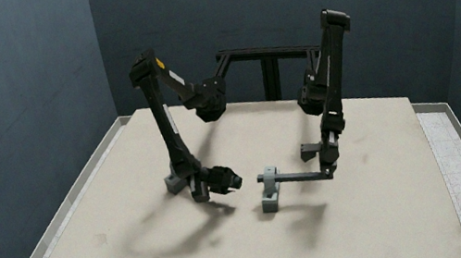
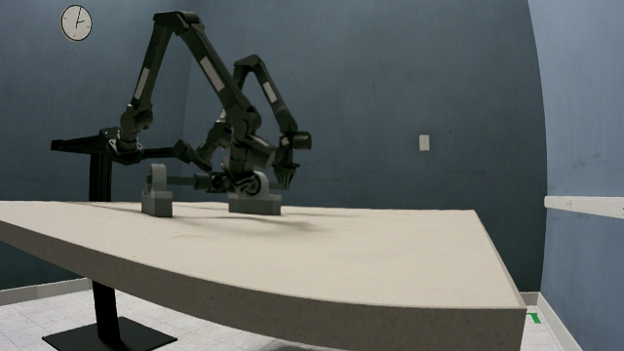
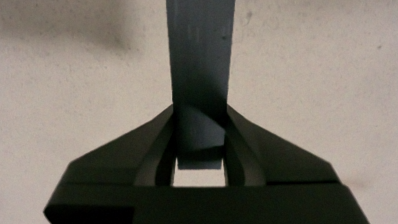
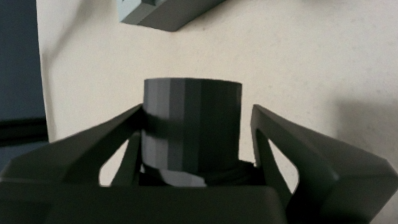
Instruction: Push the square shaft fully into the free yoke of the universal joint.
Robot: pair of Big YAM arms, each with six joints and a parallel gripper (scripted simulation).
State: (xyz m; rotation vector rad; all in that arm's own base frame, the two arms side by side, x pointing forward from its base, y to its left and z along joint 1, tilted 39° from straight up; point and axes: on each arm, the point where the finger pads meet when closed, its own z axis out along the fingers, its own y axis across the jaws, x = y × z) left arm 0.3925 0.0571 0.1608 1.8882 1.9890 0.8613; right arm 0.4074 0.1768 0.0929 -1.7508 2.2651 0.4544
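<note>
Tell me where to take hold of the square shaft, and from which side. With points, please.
Grip the square shaft [image 1: 300, 176] [image 2: 277, 185] [image 3: 201, 60] near the end away from its stand [image 1: 270, 207] [image 2: 254, 206] [image 4: 175, 15], coming from above with a finger on each side. It lies level, with flat side faces that should seat the pads squarely, and that end sticks out clear of the stand.
</note>
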